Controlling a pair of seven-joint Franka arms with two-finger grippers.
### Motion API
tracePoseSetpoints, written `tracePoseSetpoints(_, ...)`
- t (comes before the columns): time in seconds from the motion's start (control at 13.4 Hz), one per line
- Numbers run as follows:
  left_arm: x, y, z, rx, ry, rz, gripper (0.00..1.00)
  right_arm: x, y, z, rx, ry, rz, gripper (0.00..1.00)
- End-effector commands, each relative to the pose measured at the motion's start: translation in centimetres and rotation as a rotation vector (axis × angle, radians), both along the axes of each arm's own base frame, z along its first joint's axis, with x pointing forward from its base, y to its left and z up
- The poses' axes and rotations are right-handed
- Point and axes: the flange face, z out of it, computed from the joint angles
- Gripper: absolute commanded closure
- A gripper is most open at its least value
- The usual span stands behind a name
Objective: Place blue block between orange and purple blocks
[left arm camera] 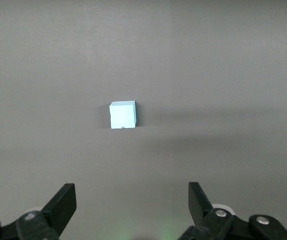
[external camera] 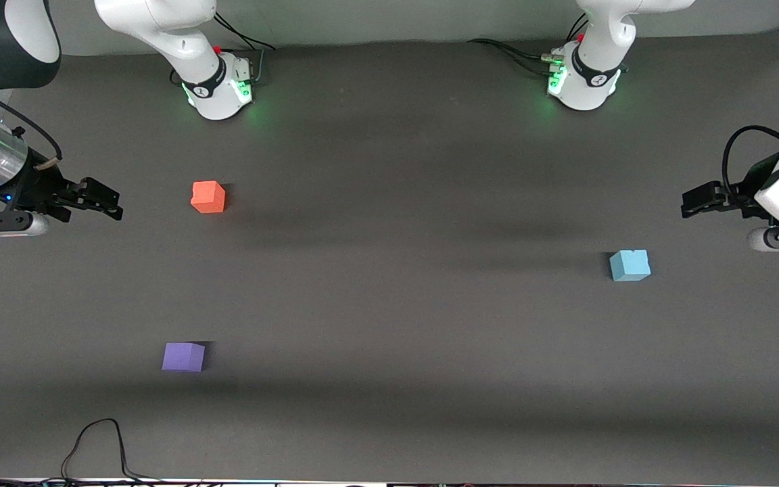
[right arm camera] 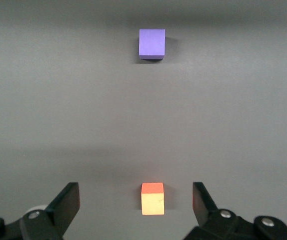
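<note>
The light blue block (external camera: 629, 265) sits on the dark table toward the left arm's end. It also shows in the left wrist view (left arm camera: 122, 114). The orange block (external camera: 208, 197) and the purple block (external camera: 183, 356) sit toward the right arm's end, with the purple one nearer the front camera. Both show in the right wrist view, the orange block (right arm camera: 152, 198) and the purple block (right arm camera: 152, 43). My left gripper (external camera: 692, 201) (left arm camera: 132, 200) is open and empty above the table's end, apart from the blue block. My right gripper (external camera: 111, 203) (right arm camera: 136, 200) is open and empty, up beside the orange block.
The two arm bases (external camera: 220, 88) (external camera: 582, 81) stand along the table edge farthest from the front camera. A black cable (external camera: 102, 443) loops at the table edge nearest that camera, at the right arm's end. Bare table (external camera: 396, 270) lies between the blocks.
</note>
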Motion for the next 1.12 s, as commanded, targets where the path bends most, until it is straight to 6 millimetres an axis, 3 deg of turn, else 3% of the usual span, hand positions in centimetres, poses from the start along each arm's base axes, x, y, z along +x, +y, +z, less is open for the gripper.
tracePoseSetpoints(0.0, -0.6, 0.2, 1.0, 0.004, -0.002, -0.013, 0.0, 0.2, -0.2, 0.4, -0.011, -0.007, 0.021, 0.0)
tracePoseSetpoints(0.22, -0.4, 0.3, 1.0, 0.008, -0.002, -0.012, 0.0, 0.2, -0.2, 0.3, -0.011, -0.006, 0.021, 0.0)
tracePoseSetpoints(0.52, -0.7, 1.8, -1.5, 0.048, 0.026, -0.029, 0.0, 0.3, -0.2, 0.3, -0.011, -0.007, 0.021, 0.0)
tracePoseSetpoints(0.75, -2.4, 2.5, -6.1, 0.061, -0.019, -0.035, 0.0, 0.3, -0.2, 0.3, -0.009, -0.009, 0.021, 0.0)
tracePoseSetpoints(1.05, -4.0, 2.7, -15.1, 0.071, -0.083, -0.055, 0.0, 0.3, -0.2, 0.3, -0.009, -0.012, 0.02, 0.0)
